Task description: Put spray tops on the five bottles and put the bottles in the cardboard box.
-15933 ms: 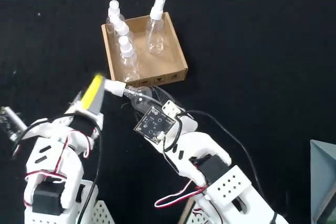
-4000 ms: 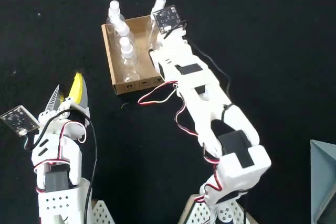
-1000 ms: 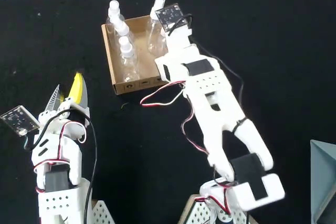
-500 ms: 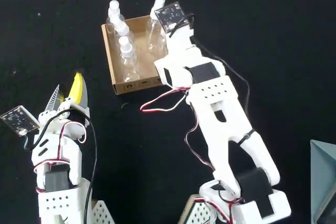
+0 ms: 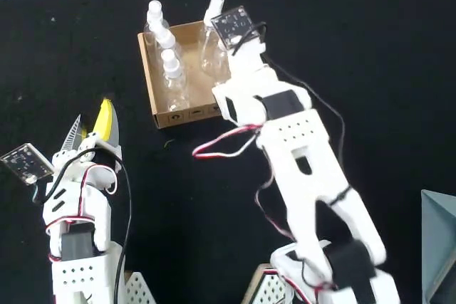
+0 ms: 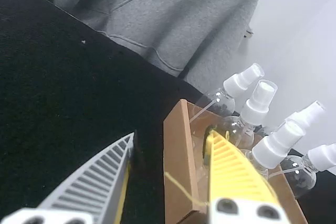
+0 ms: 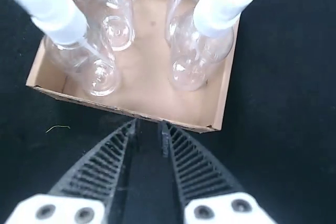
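Five clear bottles (image 6: 233, 127) stand upright inside the cardboard box (image 6: 177, 150), each capped with a white spray top (image 6: 258, 100). In the high view, three of them line the box wall on the left arm's side: a far bottle (image 5: 151, 26), a middle bottle (image 5: 164, 44) and a near bottle (image 5: 175, 83). A fourth bottle (image 5: 209, 48) stands toward the far corner on the right arm's side, partly behind the right arm (image 5: 299, 154). Small dark marks (image 5: 192, 110) on the box's near wall are too small to read.

The right gripper (image 7: 148, 124) hangs above the box, and in its own wrist view its tips line up with that near wall. Its jaws are drawn almost together, with only a narrow slit between them and nothing in their grip.

The left gripper (image 5: 89, 127) sits over the black table (image 5: 370, 69), well apart from the box and nearer the arm bases. Its jaws are about half open and hold nothing, a grey finger (image 6: 100, 182) on one side and a yellow finger (image 6: 231, 177) on the other. One thin pale scrap (image 7: 58, 128) lies on the table just outside the near wall.
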`<state>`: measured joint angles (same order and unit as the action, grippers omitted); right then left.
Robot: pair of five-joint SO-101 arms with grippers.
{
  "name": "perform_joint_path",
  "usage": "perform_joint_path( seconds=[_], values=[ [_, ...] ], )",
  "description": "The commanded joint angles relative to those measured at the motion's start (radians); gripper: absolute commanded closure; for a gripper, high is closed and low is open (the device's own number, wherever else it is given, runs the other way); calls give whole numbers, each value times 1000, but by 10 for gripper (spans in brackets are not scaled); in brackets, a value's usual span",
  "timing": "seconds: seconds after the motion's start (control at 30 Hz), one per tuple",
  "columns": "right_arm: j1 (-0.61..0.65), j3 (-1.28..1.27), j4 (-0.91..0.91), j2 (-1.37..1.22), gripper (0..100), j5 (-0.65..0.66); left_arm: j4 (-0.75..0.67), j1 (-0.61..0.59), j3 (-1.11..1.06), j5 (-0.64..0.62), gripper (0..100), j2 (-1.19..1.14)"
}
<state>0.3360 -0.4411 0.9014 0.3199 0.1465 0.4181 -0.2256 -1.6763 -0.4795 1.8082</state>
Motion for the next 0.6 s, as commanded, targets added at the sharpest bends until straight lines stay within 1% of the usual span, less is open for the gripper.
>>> perform_joint_path(
  seconds=[0.0,0.33,0.57],
  values=[
    [23,-25,5,136,988,15,6,-12,-24,11,801,15],
    [21,-205,-118,349,988,14,6,-12,-24,11,801,15],
    [21,-295,-172,469,988,12,6,-12,-24,11,801,15]
  ],
)
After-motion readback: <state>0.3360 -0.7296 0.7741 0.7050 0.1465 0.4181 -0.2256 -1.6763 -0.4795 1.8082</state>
